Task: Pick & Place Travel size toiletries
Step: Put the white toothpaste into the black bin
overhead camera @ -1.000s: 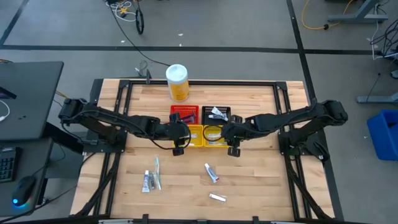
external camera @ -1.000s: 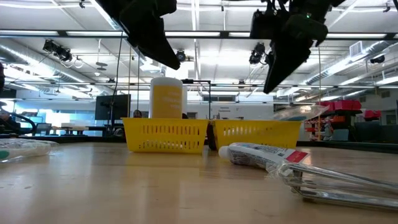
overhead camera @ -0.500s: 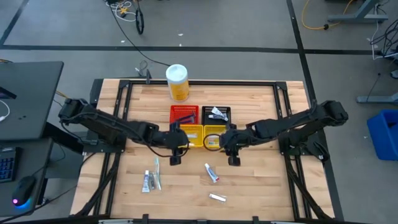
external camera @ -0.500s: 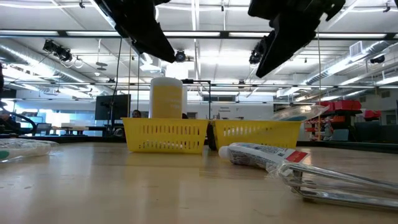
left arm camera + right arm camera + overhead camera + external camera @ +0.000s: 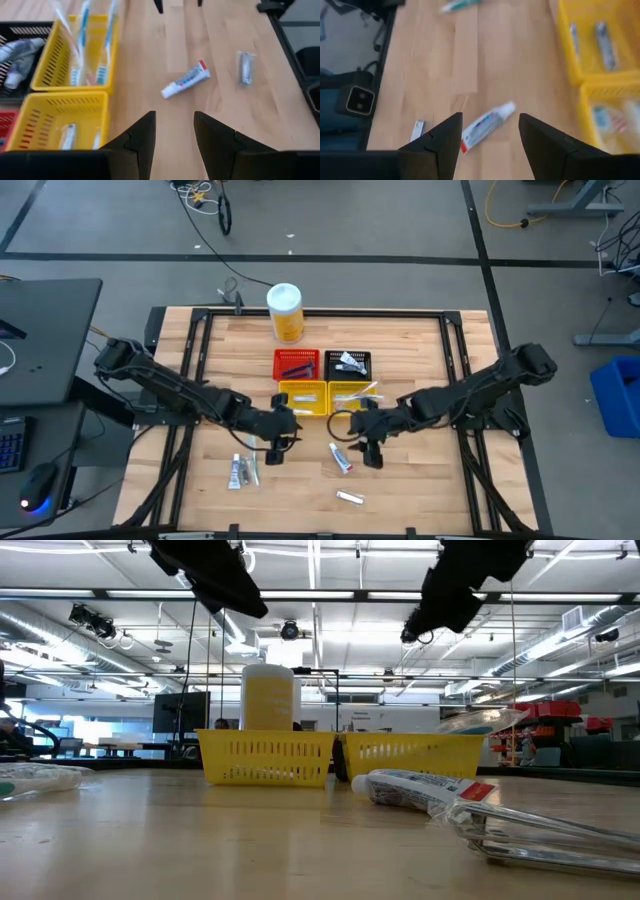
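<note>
- The left pincer (image 5: 272,452) is held above the wooden tabletop (image 5: 420,480), in front of the yellow baskets. Its fingers (image 5: 141,140) are seen spread apart, and nothing is held between them.
- The right pincer (image 5: 371,457) is held above the tabletop too, just beside a small white tube with red and blue marks (image 5: 341,458). Its fingers (image 5: 445,140) are spread apart and nothing is gripped.
- That tube is seen lying flat on the tabletop in both wrist views, apart from the baskets.
- A small silver packet (image 5: 349,498) is seen lying nearer the front edge of the tabletop.
- A little group of toiletries (image 5: 241,468) is left lying near the left pincer, on the tabletop.
- Four small baskets are set together in the middle: a red basket (image 5: 297,365), a black basket (image 5: 348,364), and two yellow ones.
- Toothbrushes are seen lying in one yellow basket (image 5: 75,50), and small silver packets lie in the other yellow basket (image 5: 60,125).
- White tubes are seen in the black basket.
- A tall yellow canister with a white lid (image 5: 285,312) is stood upright behind the baskets.
</note>
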Available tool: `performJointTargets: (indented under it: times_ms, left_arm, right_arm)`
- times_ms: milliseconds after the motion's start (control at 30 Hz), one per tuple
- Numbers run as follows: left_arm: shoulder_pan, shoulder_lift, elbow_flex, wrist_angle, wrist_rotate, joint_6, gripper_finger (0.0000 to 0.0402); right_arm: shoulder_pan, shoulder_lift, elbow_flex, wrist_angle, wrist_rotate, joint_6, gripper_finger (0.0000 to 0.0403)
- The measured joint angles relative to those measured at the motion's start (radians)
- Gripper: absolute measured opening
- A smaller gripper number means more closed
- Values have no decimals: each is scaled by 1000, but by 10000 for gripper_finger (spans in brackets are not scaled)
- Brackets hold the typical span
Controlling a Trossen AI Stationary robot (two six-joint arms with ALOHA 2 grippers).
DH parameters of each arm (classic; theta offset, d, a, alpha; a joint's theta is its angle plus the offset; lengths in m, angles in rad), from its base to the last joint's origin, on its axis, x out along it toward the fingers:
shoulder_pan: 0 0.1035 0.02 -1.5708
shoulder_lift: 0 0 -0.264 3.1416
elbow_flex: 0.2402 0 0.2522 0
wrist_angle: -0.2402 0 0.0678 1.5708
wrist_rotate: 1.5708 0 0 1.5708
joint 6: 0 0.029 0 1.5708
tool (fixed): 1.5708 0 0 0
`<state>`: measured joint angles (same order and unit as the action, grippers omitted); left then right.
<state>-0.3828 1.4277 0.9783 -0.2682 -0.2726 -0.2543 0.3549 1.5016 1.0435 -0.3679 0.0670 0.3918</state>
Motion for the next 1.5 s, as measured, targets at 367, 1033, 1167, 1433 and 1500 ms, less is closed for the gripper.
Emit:
performJointTargets:
  times_ms: [367, 1033, 1167, 1433, 1500]
  left_arm:
    - [-50, 0, 0, 31, -7, -23, 144]
    - [-86, 0, 0, 51, -7, -56, 144]
    - [-91, 0, 0, 50, -7, -56, 144]
    - [-92, -1, 0, 50, -7, -51, 144]
    - [-92, -1, 0, 50, -7, -50, 144]
  right_arm:
    - [155, 218, -1, 152, 176, 143, 210]
    - [217, 459, -1, 257, 414, 318, 201]
    - [217, 464, 0, 238, 429, 312, 190]
    - [209, 460, 1, 215, 388, 289, 128]
    - [209, 458, 1, 217, 382, 278, 118]
